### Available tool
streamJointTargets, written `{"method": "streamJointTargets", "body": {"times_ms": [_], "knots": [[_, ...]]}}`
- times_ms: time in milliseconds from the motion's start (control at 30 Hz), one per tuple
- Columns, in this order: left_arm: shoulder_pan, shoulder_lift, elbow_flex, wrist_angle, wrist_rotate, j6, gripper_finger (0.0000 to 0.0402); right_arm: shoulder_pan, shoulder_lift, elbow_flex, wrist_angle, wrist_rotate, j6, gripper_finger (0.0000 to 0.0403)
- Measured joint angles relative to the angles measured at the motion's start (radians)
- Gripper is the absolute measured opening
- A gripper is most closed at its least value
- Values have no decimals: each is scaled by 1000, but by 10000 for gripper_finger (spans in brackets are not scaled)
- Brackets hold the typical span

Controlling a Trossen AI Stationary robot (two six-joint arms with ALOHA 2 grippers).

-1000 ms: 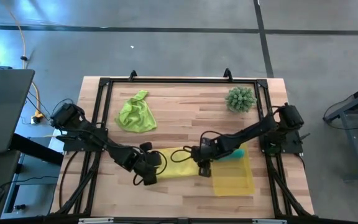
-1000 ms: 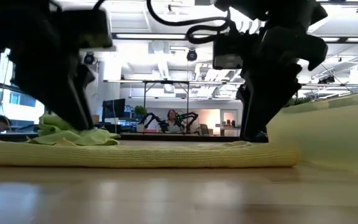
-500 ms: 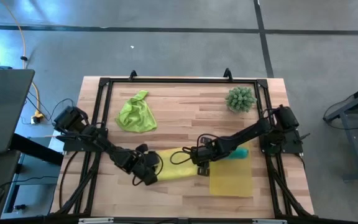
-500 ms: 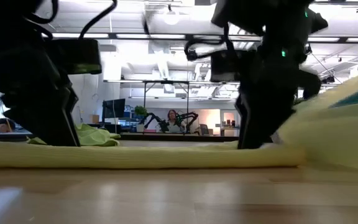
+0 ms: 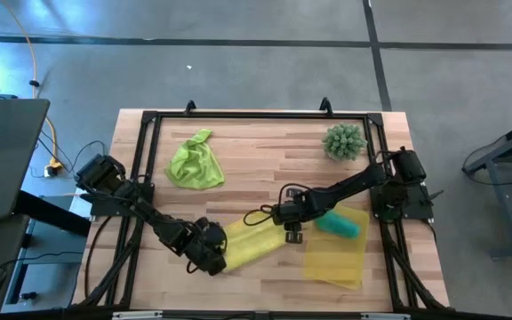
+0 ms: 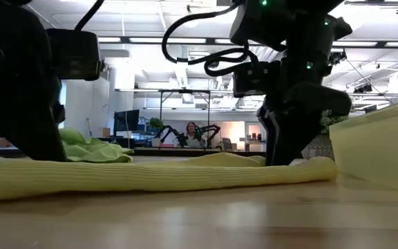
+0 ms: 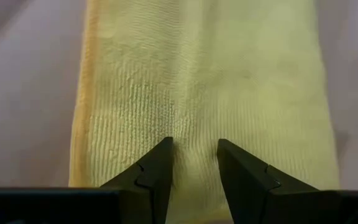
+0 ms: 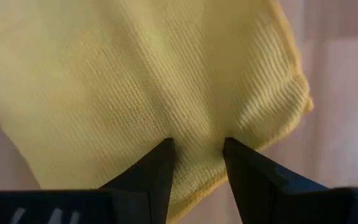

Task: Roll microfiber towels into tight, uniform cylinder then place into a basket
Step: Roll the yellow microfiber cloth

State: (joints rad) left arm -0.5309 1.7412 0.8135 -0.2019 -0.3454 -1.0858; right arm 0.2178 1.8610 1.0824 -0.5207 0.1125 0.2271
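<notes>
Yellow towel [image 5: 249, 241] lay folded into a long strip across the front-centre of the wooden table [image 5: 265, 151] in the high view, tilted, one end under each gripper. Left gripper [image 5: 212, 256] sat on the strip's left end, right gripper [image 5: 292, 233] on its right end. Yellow basket [image 5: 336, 253] lay just right of the right gripper, touching or nearly touching the towel's end, with the rolled teal towel [image 5: 339, 224] in its far corner, just beyond that gripper. Lime green towel [image 5: 194, 164] lay crumpled well behind the left gripper; spiky green plant [image 5: 344, 141] stood well behind the right one.

Low view: yellow towel [image 6: 157, 174] ran flat along the tabletop. Two dark arms came down onto it, one at each end; which was which I took from the high view. Basket wall [image 6: 378, 149] rose right beside one end. Lime green towel [image 6: 92, 148] showed behind the other. A person sat far back in the room.

Left wrist view: left gripper [image 7: 194, 149] pinched a fold of the yellow towel [image 7: 210, 81] between its fingers [image 7: 157, 171], narrow gap filled with fabric; the strip extended straight ahead of it.

Right wrist view: right gripper [image 8: 197, 149] likewise clamped on the yellow towel [image 8: 135, 74], fabric bunched between the fingers [image 8: 247, 174], the towel's end corner just beside them.
</notes>
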Motion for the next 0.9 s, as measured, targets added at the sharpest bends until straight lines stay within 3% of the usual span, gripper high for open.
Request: {"method": "streamJointTargets", "body": {"times_ms": [200, 400, 500, 633, 767, 900], "knots": [[-8, 3, -2, 131, 85, 36, 117, -59, 3, -6, 101, 99, -236, 137], [0, -2, -2, 150, 67, 172, 117, -108, 6, 22, 218, 217, -379, 137], [16, -27, -2, 152, 62, 258, 117, -112, -3, 107, 89, 222, -262, 137], [38, -63, -1, 146, 53, 393, 117, -80, -4, 232, -126, 149, -36, 137], [55, -71, -1, 136, 47, 547, 117, -13, -4, 250, -144, 108, 127, 137], [55, -38, -2, 126, 47, 567, 117, 44, 8, 203, -141, 119, 296, 137]]}}
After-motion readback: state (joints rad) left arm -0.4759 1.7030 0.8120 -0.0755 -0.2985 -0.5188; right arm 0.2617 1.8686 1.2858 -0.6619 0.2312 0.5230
